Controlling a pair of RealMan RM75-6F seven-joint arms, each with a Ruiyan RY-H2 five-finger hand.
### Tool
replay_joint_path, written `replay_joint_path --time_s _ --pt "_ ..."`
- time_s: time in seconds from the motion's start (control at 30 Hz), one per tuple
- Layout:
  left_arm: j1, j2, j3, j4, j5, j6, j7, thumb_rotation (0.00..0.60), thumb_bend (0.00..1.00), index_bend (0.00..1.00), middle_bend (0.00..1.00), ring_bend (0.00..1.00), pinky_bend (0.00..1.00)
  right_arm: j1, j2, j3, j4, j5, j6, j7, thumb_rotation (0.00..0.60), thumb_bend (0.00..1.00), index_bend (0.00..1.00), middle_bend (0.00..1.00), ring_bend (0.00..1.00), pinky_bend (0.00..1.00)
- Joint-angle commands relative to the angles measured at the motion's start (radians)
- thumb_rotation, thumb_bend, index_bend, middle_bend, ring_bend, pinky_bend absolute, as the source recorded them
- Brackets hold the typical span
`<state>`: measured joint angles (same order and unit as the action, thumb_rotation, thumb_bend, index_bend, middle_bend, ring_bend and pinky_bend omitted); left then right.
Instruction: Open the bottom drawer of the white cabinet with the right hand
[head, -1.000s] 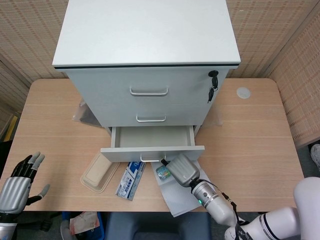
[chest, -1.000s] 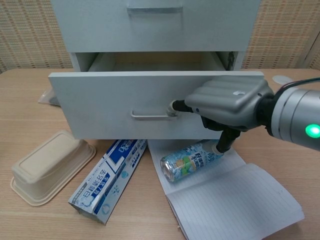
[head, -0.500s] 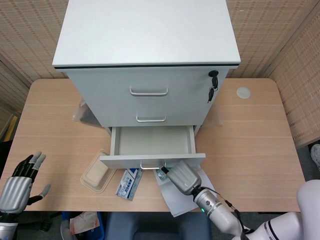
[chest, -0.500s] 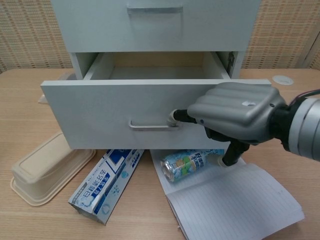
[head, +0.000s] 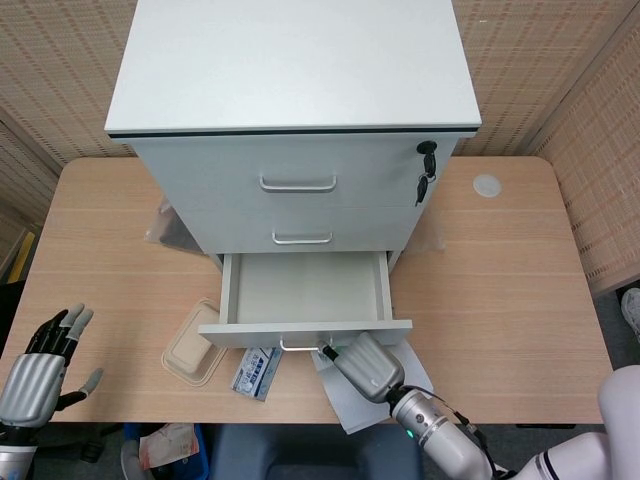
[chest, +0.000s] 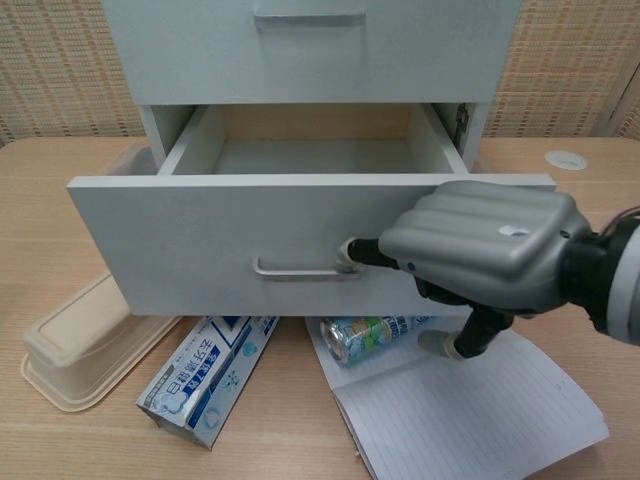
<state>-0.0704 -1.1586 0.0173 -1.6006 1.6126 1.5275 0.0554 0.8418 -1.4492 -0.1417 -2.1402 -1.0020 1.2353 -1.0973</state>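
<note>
One robot hand (chest: 480, 250) grips one bottom drawer (chest: 200, 235); three drawers total

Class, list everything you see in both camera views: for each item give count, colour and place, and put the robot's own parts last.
Three-drawer metal cabinet: one, white, back centre of wooden table.
Bottom drawer: one, white, pulled open, nothing visible inside.
Keys: one set, black, in top drawer lock.
Lidded food box: one, beige, front left.
Toothpaste carton: one, blue-white, beside box.
Drink can: one, blue-green, lying partly under drawer.
Open notebook: one, white, front right.
Round disc: one, white, right of cabinet.
Left hand: grey-black, fingers apart, left table edge.
Right hand: grey, hooking drawer handle.
</note>
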Motion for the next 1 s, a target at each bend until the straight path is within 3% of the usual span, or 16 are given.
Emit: replay_joint_path --time_s 0.03,0.33,0.57,0.83,1.0 --pt "0.0 0.001 0.0 0.0 -0.001 -0.001 0.001 0.6 0.29 0.01 0.0 0.03 0.11 -0.006 0.0 -0.004 -0.006 -0.011 -0.001 -0.004 0.6 0.29 0.15 0.94 0.93 0.83" --pt "0.001 0.0 0.0 -0.001 0.001 0.001 0.002 0.6 0.29 0.01 0.0 0.03 0.11 -0.027 0.001 -0.012 -0.019 -0.043 0.001 -0.013 0.6 0.29 0.15 0.94 0.93 0.83" --pt "0.0 0.003 0.0 -0.004 0.004 0.002 0.003 0.6 0.29 0.01 0.0 0.03 0.11 -0.064 0.025 -0.027 -0.053 -0.145 0.031 0.008 0.6 0.29 0.15 0.92 0.93 0.83" --pt "-0.003 0.01 -0.004 -0.013 0.008 0.006 0.004 0.6 0.29 0.01 0.0 0.03 0.11 -0.168 0.142 -0.085 -0.118 -0.424 0.142 0.109 0.6 0.29 0.15 0.8 0.82 0.82" --pt "-0.003 0.012 -0.007 -0.015 0.003 0.005 -0.001 0.6 0.29 0.01 0.0 0.03 0.11 -0.264 0.262 -0.125 -0.107 -0.595 0.259 0.239 0.6 0.29 0.15 0.66 0.68 0.77"
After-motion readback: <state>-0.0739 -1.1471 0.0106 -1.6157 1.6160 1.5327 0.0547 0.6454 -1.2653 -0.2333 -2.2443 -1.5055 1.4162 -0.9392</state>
